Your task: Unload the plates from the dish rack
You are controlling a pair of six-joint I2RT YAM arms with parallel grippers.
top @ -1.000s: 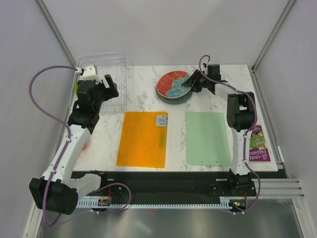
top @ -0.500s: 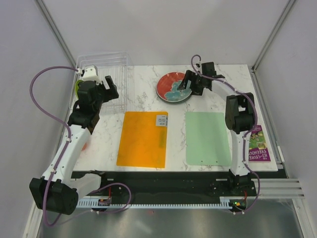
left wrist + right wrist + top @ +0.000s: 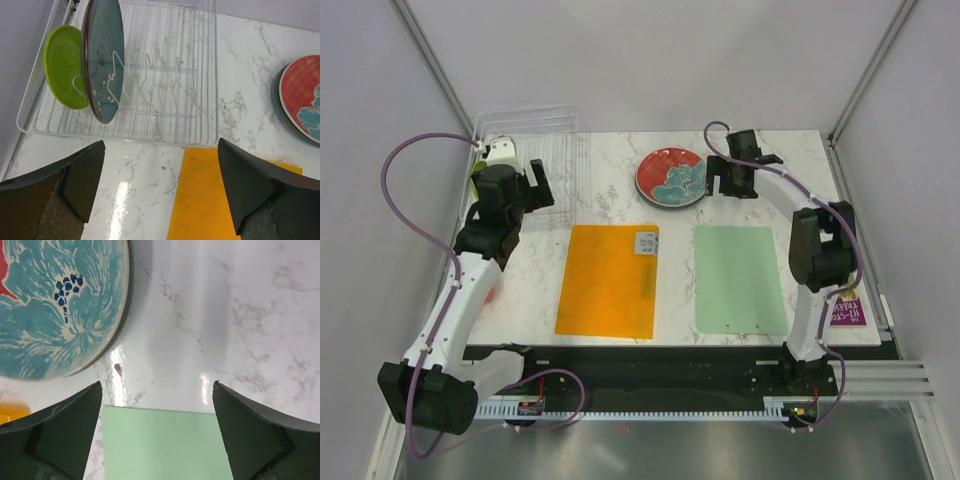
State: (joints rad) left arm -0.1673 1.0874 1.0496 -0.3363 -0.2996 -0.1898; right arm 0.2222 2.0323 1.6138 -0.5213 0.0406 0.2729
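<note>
Left wrist view: four plates, one clear rack [image 3: 120,141]. The lime plate [image 3: 62,67] and teal plate [image 3: 105,55] stand on edge at its left end, faces along its length; the red plate [image 3: 305,100] lies flat atop the grey plate [image 3: 275,97] on the table [image 3: 240,60]. The left gripper [image 3: 160,150] and right gripper [image 3: 156,387] gape, empty.

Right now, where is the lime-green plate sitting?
In the left wrist view, the lime-green plate stands on edge at the left end of the dish rack, right beside the dark teal plate.
</note>
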